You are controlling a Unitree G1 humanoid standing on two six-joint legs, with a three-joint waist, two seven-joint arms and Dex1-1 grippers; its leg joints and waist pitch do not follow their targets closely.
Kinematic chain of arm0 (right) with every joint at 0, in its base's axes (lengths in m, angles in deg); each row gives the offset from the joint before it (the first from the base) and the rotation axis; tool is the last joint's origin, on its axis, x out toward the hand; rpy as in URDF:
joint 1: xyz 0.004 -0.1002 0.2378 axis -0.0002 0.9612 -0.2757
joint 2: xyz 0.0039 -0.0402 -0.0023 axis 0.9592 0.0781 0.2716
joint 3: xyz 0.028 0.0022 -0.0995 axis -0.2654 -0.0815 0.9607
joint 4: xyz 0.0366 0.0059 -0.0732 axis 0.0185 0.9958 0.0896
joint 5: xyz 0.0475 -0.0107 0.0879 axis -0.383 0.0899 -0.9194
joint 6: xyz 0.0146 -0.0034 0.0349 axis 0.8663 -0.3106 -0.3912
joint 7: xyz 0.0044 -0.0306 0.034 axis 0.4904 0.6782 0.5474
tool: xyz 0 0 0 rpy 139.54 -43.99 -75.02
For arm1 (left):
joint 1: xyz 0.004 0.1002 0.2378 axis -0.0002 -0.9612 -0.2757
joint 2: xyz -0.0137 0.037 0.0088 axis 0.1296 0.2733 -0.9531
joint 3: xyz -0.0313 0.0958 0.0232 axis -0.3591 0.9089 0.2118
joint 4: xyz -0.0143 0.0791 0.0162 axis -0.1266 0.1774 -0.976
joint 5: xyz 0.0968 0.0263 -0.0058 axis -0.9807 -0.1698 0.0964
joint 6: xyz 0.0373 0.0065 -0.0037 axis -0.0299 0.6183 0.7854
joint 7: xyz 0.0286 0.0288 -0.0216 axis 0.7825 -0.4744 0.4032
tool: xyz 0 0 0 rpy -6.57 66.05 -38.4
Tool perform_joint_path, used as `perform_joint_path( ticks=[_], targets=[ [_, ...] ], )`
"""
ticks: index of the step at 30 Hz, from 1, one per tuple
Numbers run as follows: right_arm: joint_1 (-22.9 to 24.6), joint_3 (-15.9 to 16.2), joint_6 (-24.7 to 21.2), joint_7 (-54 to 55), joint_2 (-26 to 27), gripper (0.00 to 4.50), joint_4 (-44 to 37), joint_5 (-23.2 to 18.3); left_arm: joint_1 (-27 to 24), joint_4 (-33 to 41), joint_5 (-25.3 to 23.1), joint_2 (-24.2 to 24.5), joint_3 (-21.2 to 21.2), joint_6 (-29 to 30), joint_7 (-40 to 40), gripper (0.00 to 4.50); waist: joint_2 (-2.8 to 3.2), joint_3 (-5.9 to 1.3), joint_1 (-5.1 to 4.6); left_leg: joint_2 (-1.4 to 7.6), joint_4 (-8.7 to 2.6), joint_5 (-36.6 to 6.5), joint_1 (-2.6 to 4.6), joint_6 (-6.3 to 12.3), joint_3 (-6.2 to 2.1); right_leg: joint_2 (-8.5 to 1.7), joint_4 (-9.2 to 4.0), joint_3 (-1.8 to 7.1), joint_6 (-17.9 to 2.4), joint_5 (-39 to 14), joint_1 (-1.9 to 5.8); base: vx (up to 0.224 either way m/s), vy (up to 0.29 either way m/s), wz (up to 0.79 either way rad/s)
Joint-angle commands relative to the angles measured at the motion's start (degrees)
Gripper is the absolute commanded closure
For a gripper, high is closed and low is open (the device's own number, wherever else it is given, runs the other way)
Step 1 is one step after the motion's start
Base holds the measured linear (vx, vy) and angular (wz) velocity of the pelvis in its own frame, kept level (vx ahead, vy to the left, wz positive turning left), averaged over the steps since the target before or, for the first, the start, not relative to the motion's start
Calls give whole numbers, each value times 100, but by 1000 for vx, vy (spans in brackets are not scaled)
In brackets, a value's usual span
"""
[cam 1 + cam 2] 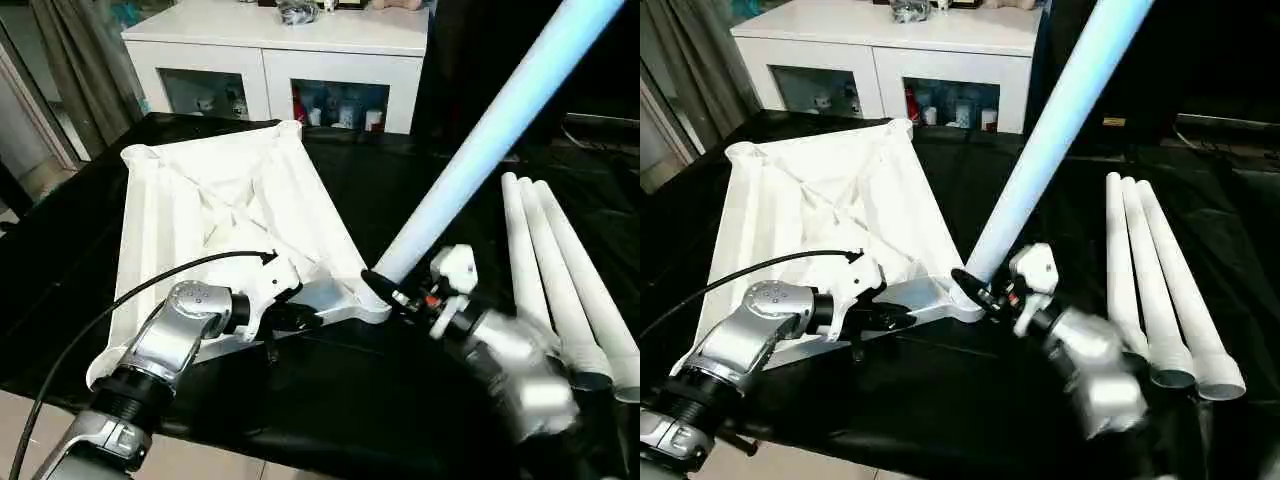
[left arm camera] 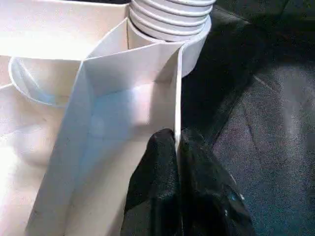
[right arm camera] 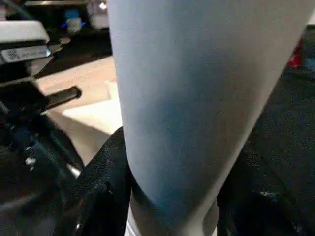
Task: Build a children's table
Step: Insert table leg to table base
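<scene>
The white tabletop [image 1: 210, 210] lies upside down on the black table, ribs up. My left gripper [image 1: 300, 320] is shut on its near rim wall, close to the near right corner; in the left wrist view the black fingertips [image 2: 170, 162] pinch that thin wall. A long white leg [image 1: 490, 140] stands slanted up to the right with its threaded end [image 2: 170, 19] in the corner socket. My right gripper [image 1: 385, 285] is shut on the leg just above the socket, and its fingers [image 3: 106, 182] wrap the tube. Three more legs [image 1: 560, 280] lie side by side at the right.
A white cabinet [image 1: 280, 70] with glass doors stands behind the table. The black cloth [image 1: 400, 400] covers the table up to its near edge. A black cable [image 1: 120, 300] runs along my left forearm.
</scene>
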Motion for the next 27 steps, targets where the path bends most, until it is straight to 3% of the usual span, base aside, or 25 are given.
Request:
perform_joint_path(
  ticks=[1, 2, 9, 12, 17, 27],
  targets=[
    [186, 348, -456, -357, -176, 261, 318, 201, 15, -144, -8, 86, -24, -88, 19, 450, -130, -260, -6, 276, -441, -732, -11, 389, -68, -420, -466, 209, -1320, -928, 197, 0, 0, 0],
    [107, 449, -515, -535, -272, 261, 346, 255, 17, -148, -21, 92, -6, -90, -4, 450, -156, -261, -13, 275, -439, -732, -13, 397, -66, -416, -470, 205, -1321, -951, 200, 0, 0, 0],
    [-187, 769, -741, -953, -516, 261, 461, 463, 86, -212, -67, 106, 40, -113, -80, 450, -139, -280, -3, 289, -432, -676, 10, 395, -67, -411, -442, 197, -1394, -731, 193, 0, 0, 0],
    [-392, 759, -672, -941, -523, 261, 612, 512, 116, -215, -72, 99, 40, -107, -73, 450, -141, -276, -10, 288, -441, -807, 21, 361, -64, -415, -447, 194, -1445, -729, 190, 0, 0, 0],
    [-686, 780, -673, -1027, -531, 261, 770, 509, 133, -237, -77, 102, 38, -129, -100, 450, -157, -252, -40, 287, -473, -1108, 25, 229, -76, -421, -487, 205, -1386, -1184, 191, 0, 0, 0],
    [-1059, 1079, -731, -1524, -561, 261, 1109, 675, 133, -234, -63, 138, 99, -147, -206, 450, -164, -260, -43, 298, -466, -1019, 30, 268, -71, -420, -469, 202, -1460, -1000, 183, 0, 0, 0]
  ],
)
